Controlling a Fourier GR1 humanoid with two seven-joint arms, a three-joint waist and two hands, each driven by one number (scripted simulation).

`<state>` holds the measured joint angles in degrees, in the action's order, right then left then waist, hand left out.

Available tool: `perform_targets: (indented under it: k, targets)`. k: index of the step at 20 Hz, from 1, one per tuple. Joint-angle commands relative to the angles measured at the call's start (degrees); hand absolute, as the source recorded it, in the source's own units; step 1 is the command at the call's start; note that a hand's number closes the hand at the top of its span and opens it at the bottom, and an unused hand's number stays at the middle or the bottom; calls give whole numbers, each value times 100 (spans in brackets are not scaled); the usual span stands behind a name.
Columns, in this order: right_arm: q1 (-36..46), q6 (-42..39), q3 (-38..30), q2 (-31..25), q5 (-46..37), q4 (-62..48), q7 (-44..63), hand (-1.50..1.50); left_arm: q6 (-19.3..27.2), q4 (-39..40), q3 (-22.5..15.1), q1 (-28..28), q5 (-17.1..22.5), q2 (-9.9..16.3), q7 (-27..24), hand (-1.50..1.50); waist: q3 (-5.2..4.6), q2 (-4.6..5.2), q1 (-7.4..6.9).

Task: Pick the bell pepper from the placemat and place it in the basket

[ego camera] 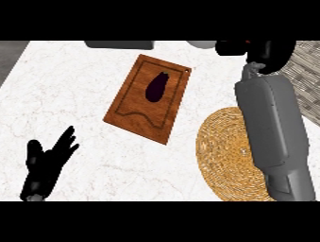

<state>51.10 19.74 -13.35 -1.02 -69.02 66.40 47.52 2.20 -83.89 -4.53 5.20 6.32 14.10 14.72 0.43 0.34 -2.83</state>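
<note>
Eggplant (pixel 156 88) on wooden board (pixel 131 113)

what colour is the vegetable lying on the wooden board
Dark purple, almost black, like an eggplant; it shows in the head view.

The light is bright and even on the white counter (pixel 86 118). Soft, faint shadows lie just beside the left hand (pixel 47 160). No glare shows near it.

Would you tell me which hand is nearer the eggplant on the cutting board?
Right. The right hand is up at the counter's far edge, right of the eggplant; the left hand rests open, low at the left, farther away.
</note>
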Motion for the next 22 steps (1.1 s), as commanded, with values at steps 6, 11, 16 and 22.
perform_targets:
  k: [6, 11, 16, 22]
  targets:
    - [1788, 267, -555, -776, -803, -882, 1205, 150, 147, 366, 20, 178, -155, -110, 35, 0, -49, 4, 152]
    - [2188, 125, -793, -1314, -866, -1153, 1271, 150, -238, 213, 262, 355, 118, 143, -66, 0, -47, -15, 176]
    - [2268, 25, -1188, -1896, -511, -1674, 939, 150, 42, 42, 147, 333, -98, 3, 220, 0, -41, -16, 194]
    - [2030, 93, -1340, -2520, -305, -2428, 353, 150, -45, 109, 146, 292, -77, -91, 130, 0, -42, 0, 187]
